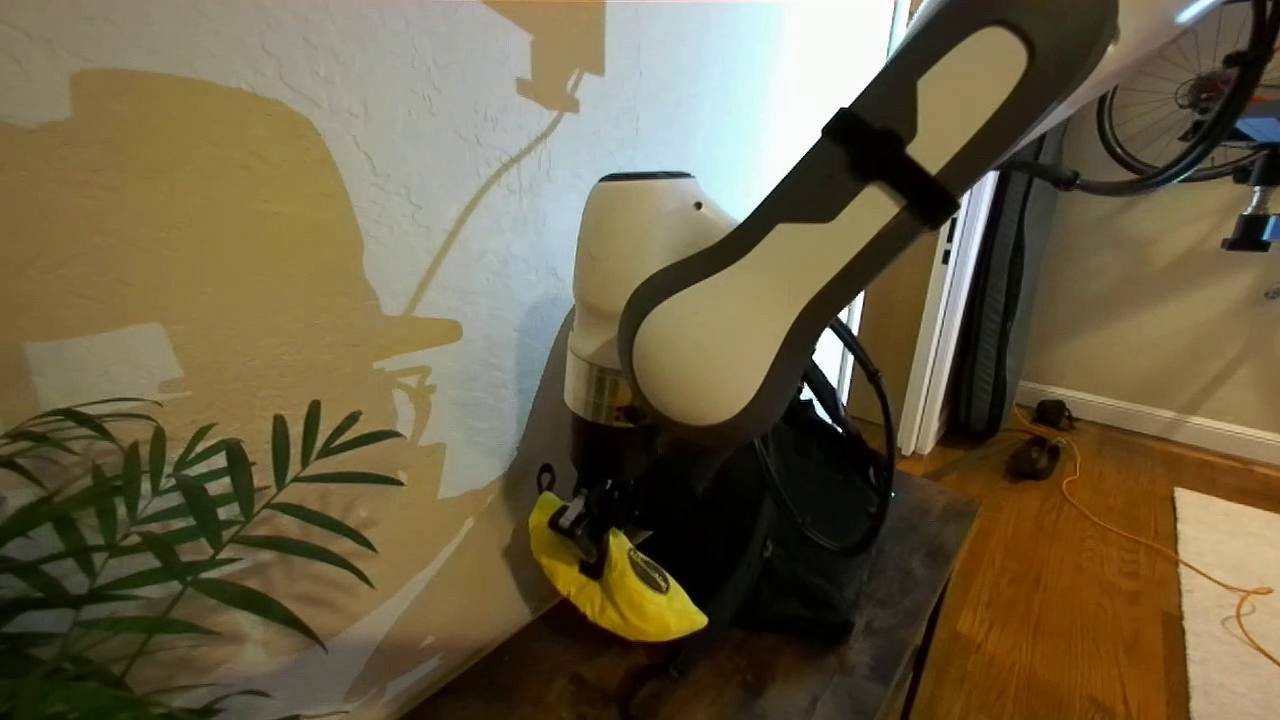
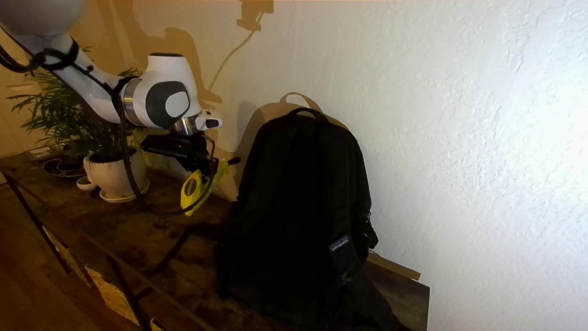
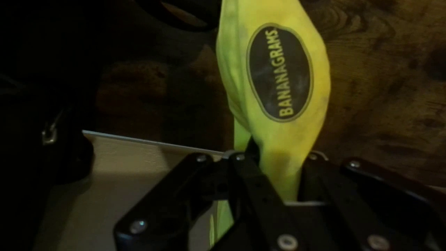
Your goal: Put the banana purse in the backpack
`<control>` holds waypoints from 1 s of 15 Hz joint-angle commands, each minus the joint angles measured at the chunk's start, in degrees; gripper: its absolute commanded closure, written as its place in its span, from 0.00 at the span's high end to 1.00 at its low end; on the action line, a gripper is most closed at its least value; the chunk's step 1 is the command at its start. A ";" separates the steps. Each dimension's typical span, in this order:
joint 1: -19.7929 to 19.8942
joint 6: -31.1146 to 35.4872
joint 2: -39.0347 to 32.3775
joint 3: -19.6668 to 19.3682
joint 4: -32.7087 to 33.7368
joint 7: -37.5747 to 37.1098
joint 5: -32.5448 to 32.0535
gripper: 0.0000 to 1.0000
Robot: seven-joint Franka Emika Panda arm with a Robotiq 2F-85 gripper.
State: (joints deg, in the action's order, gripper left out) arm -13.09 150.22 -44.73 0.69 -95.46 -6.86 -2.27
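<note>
Yellow, the banana purse (image 3: 278,76) is gripped by the end effector (image 3: 278,164) above the tabletop (image 2: 115,220), beside the backpack (image 2: 298,207). Carrying seems in hand; next, a lift above the backpack is called for, though its opening cannot be discerned.

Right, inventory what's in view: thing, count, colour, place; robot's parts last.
Textured wall: 1, white, background
Flat wooden tabletop: 1, dark brown, along the wall
Bulky fabric backpack: 1, black, upright on the tabletop
Banana-shaped cloth pouch: 1, yellow, held beside the backpack
Round pot: 1, white, on the tabletop
Round saucer: 1, white, under the pot
Leafy plant: 1, green, in the pot
Small round dish: 1, white, beside the pot
Plank floor: 1, brown, below the tabletop
Flat rug: 1, cream, on the floor
Thin cord: 1, orange, across floor and rug
Spoked bicycle wheel: 1, black, background
Jointed arm: 1, white and grey, above the tabletop
Fingers: 2, black, closed on the pouch
</note>
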 commanded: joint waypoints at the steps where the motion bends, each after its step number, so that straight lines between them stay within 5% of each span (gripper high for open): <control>1: -3.30 -2.29 6.74 -4.84 -5.54 -7.58 -2.73 0.08; 15: -9.53 -13.27 16.35 -14.33 -5.66 -40.68 -16.29 0.07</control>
State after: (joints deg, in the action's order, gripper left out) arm -20.94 139.40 -32.52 -11.75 -98.29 -39.94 -14.46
